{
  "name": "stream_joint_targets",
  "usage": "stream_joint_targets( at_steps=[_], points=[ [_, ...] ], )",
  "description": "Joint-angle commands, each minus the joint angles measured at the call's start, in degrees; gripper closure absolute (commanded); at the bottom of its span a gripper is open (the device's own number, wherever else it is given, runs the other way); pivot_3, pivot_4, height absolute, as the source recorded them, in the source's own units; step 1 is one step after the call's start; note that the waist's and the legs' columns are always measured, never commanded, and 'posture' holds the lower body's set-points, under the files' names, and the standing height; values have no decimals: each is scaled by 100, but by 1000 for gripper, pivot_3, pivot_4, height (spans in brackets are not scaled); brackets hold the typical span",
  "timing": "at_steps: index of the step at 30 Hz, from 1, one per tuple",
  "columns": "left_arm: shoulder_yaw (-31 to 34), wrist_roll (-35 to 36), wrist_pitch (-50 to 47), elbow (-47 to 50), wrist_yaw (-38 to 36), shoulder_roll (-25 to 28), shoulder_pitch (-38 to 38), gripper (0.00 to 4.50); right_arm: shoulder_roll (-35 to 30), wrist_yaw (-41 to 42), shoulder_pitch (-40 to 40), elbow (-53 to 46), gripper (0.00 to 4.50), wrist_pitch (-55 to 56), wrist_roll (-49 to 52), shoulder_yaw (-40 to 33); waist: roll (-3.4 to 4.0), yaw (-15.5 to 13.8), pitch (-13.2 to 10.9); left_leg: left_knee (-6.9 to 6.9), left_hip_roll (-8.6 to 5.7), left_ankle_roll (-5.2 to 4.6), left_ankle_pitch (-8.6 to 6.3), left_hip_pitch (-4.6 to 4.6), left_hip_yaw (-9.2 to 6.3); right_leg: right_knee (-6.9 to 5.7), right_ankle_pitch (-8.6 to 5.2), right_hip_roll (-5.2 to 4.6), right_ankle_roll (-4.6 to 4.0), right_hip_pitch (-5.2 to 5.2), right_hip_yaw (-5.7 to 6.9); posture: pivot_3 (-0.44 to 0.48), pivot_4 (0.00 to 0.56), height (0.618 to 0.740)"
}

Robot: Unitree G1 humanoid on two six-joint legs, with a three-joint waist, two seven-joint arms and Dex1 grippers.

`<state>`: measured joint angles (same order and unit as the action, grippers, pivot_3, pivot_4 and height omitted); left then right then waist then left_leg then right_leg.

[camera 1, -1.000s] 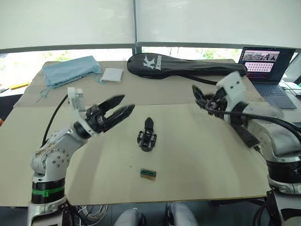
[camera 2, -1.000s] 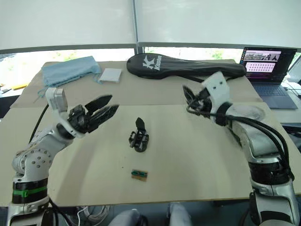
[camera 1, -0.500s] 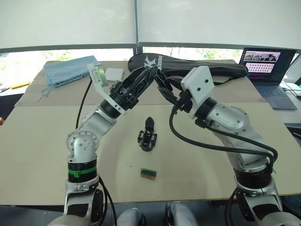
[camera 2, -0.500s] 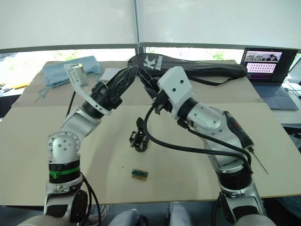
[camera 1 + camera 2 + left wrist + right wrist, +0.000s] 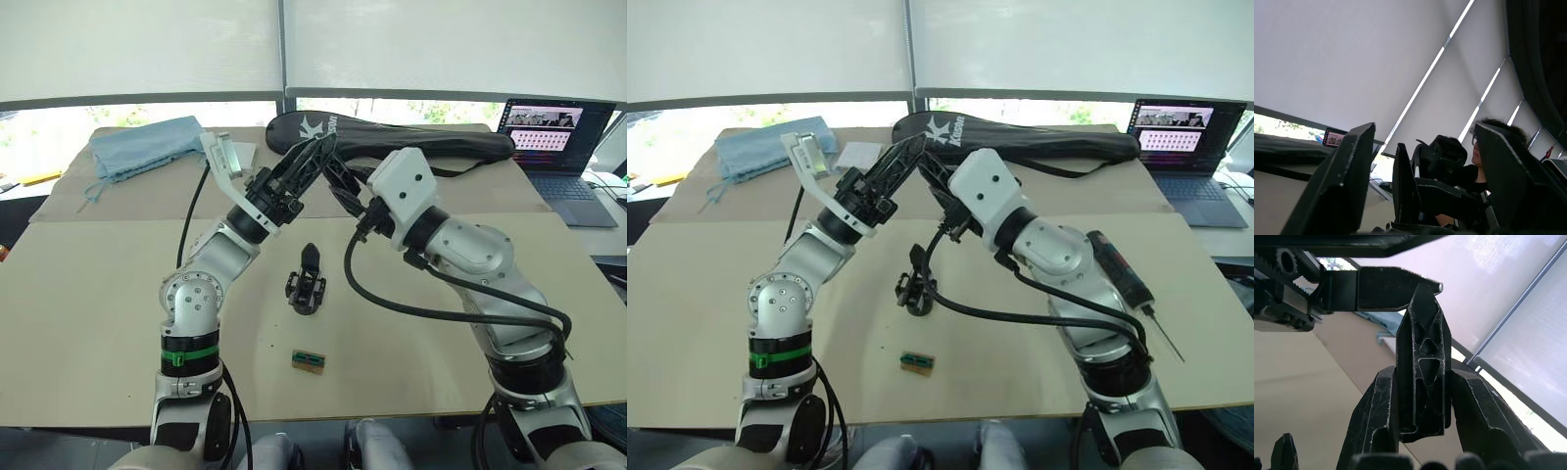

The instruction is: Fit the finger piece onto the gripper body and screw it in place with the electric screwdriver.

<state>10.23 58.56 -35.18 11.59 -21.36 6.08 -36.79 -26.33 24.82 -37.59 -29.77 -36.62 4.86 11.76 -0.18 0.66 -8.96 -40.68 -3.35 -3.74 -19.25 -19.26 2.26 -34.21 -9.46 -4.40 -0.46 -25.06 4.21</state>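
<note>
My right gripper (image 5: 1422, 382) is shut on the finger piece (image 5: 1422, 347), a small black tapered part that stands upright between its fingers. Above the middle of the table, my left gripper (image 5: 323, 152) is raised and open. Its fingers (image 5: 1349, 166) straddle the piece, and one fingertip (image 5: 1400, 286) sits right at the piece's point. The gripper body (image 5: 307, 282) rests on the table below both grippers, one black finger sticking up. The electric screwdriver (image 5: 1122, 279) lies on the table on the right, behind my right arm.
A small green-and-tan block (image 5: 310, 361) lies near the front edge. At the back are a black racket bag (image 5: 411, 137), a blue cloth (image 5: 147, 145), a white pad (image 5: 235, 155) and a laptop (image 5: 554, 147). A person (image 5: 1493, 142) sits beyond the table.
Both arms swung up and inward from the table's sides until the grippers met over the middle. In the last half second they closed in slightly more.
</note>
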Motion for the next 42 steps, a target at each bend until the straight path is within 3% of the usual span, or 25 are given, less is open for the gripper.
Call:
stream_joint_targets(
  at_steps=[1, 3, 4, 16, 18, 24, 26, 30, 33, 37, 42],
  points=[
    [-41, 76, 8, 187, 57, -62, -20, 3281, -43, 61, -47, -320, 3356, 247, -113, -19, 0, 4, 0, 0, 0, -1, 0, 0, 0, 0, 0, 0, 0, 0, -1, 0, 150, 740],
    [-56, 115, -30, 260, 153, -100, -11, 4268, -31, 84, -45, -355, 3356, 257, -147, -3, 0, 3, 0, 1, 2, -1, 1, 0, 0, 0, 0, 2, 0, -1, -3, 0, 150, 740],
    [-62, 142, -59, 295, 201, -114, 0, 4487, -19, 90, -42, -376, 3356, 254, -160, 2, 0, -5, 0, 1, 2, -1, 1, 0, 0, 0, 0, 2, 0, -1, -3, 0, 150, 740],
    [95, 454, 29, 302, 612, -346, -175, 4500, 77, 178, -38, -412, 3356, 148, -155, -122, -1, -6, -1, 0, 2, -1, 1, -1, -1, 0, 0, -1, 0, -1, -8, 0, 150, 740],
    [168, 511, 57, 269, 617, -359, -173, 4500, 37, 278, -39, -475, 2282, 170, -85, -180, -1, -5, -1, 0, 2, -1, 1, -1, -1, 0, 0, -1, 0, -1, -8, 0, 150, 740],
    [383, 790, -10, 108, 510, -202, -167, 4500, -168, 693, -80, -592, 185, 4, 450, -729, -2, -7, -1, 1, 4, -29, 16, -1, -2, 0, 0, 1, 0, -1, -8, 0, 150, 740],
    [496, 1003, -119, -6, 423, -61, -212, 4500, -455, 1199, -74, -757, 85, -413, 1218, -1249, -4, -27, -3, 1, 3, -29, 16, -2, -3, 1, 0, -2, 0, -1, -7, 0, 150, 740],
    [568, 1163, -373, -287, 22, 394, -317, 4500, -1145, 1796, -167, -736, 85, -1542, 2579, -2118, -6, -39, -5, 1, 4, -31, 16, -5, -5, 5, 0, -4, 0, -1, -6, 0, 150, 740],
    [386, 1594, -1388, -546, -1047, 1247, -410, 4500, -1816, 2288, -385, -207, 85, -2929, 3891, -2844, -9, -38, -11, 1, 12, -32, 16, -5, -5, 5, 2, -14, -3, -3, -9, 0, 150, 740],
    [60, 1746, -2226, -789, -2003, 1942, -582, 4500, -2035, 2370, -705, 211, 85, -4079, 5113, -3001, -10, -30, -13, 3, 20, -33, 16, -8, -5, 5, 4, -19, -11, -8, -12, 0, 150, 740],
    [-447, 1398, -2572, -826, -3177, 2384, -836, 4500, -1584, 1737, -953, 622, 85, -5345, 6214, -3039, -17, -29, -18, 7, 21, -33, 16, -9, -5, 6, 6, -28, -16, -9, -16, 0, 150, 740]
  ],
)
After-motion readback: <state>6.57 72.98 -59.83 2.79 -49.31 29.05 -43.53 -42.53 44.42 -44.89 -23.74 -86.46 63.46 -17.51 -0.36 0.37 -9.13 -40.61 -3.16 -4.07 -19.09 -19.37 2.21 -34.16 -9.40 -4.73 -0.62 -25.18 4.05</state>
